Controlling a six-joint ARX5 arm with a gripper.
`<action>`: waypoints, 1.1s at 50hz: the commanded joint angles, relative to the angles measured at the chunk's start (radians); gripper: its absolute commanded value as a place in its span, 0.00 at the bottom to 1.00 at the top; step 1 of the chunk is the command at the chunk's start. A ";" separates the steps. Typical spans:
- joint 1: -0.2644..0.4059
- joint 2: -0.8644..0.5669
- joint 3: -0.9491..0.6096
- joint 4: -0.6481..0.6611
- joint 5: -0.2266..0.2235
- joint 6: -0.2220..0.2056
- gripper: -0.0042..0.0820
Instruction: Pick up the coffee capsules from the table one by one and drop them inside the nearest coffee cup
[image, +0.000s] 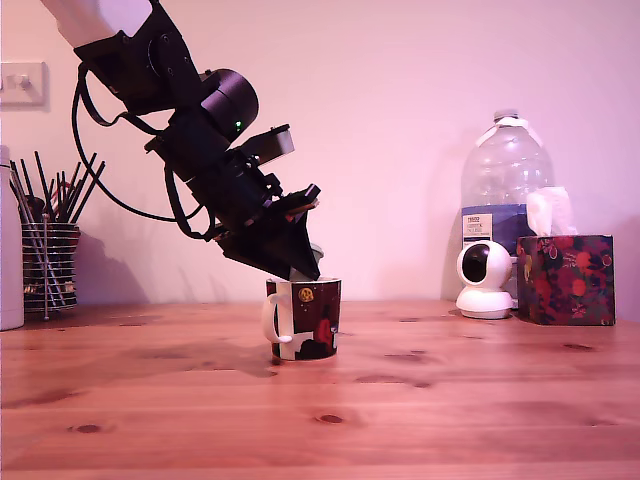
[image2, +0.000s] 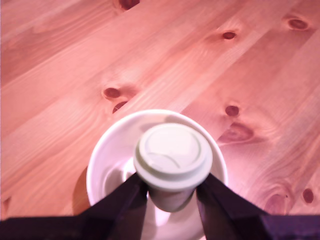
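A dark coffee cup (image: 305, 320) with a white handle and printed figures stands on the table (image: 320, 400) near the middle of the exterior view. My gripper (image: 303, 268) hangs tilted right over its rim. In the wrist view the two black fingers (image2: 125, 200) are shut on a pale grey-green coffee capsule (image2: 172, 152), rim towards the camera, held directly above the cup's white inside (image2: 112, 170). In the exterior view only a sliver of the capsule (image: 316, 251) shows behind the fingers.
A wire pencil holder (image: 48, 262) with pens stands at the exterior view's left. At its right are a water bottle (image: 505, 190), a small white camera (image: 484, 280) and a floral tissue box (image: 565, 278). Bare wood lies in front of the cup.
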 joint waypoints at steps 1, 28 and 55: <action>-0.002 0.016 0.002 -0.002 -0.001 0.005 0.22; 0.002 0.014 0.002 -0.024 0.002 0.013 0.58; 0.002 -0.050 0.002 -0.046 0.005 0.072 0.02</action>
